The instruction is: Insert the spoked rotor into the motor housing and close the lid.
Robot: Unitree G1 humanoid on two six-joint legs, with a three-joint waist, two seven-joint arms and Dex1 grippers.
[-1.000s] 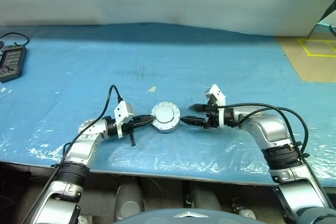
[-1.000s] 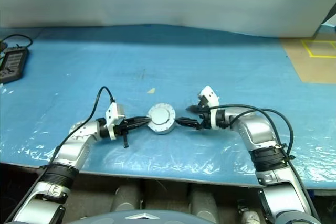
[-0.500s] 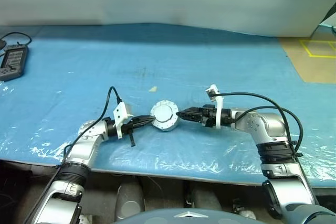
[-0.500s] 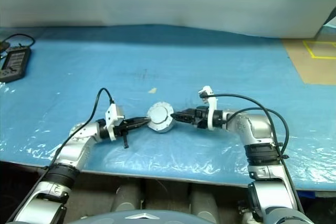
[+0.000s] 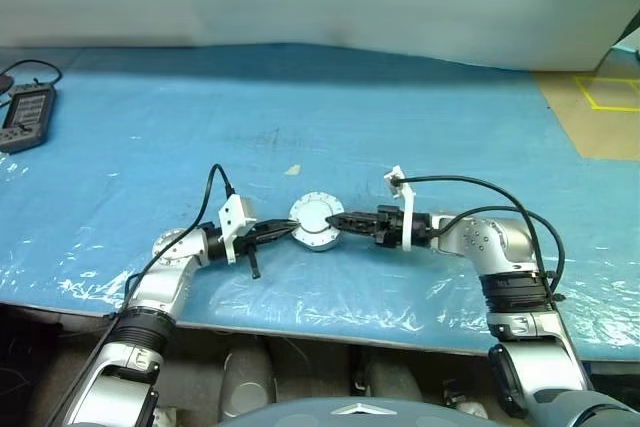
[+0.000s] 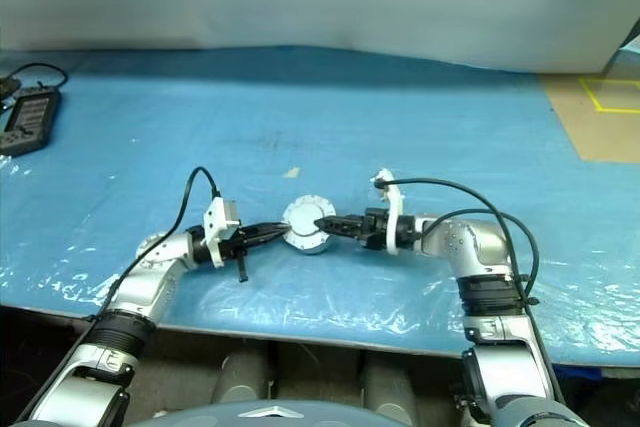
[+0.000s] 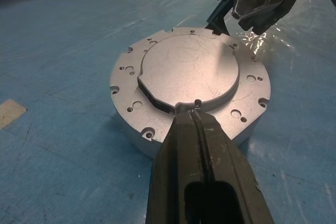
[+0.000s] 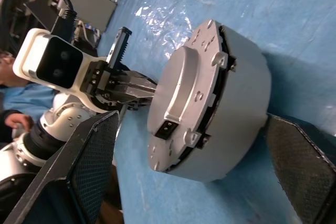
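Observation:
The motor housing (image 5: pixel 318 224), a round silver puck, sits on the blue table with the grey lid (image 7: pixel 189 72) on top; a dark seam shows under the lid's rim. The spoked rotor is hidden. My left gripper (image 5: pixel 288 229) is shut and level, and its tip (image 7: pixel 195 111) touches the lid's raised edge on the housing's left side. My right gripper (image 5: pixel 335 221) reaches in from the right and is open. Its fingers (image 8: pixel 86 171) stand on either side of the housing (image 8: pixel 231 108), apart from its wall.
A black handheld controller (image 5: pixel 22 117) with a cable lies at the table's far left. A small pale scrap (image 5: pixel 290 169) lies behind the housing. Wrinkled plastic sheet (image 5: pixel 330 292) covers the front edge. A brown board with yellow tape (image 5: pixel 595 107) is at the far right.
My right gripper has moved left toward the housing and rolled, so its open fingers now flank the housing. The left gripper and the housing have stayed put.

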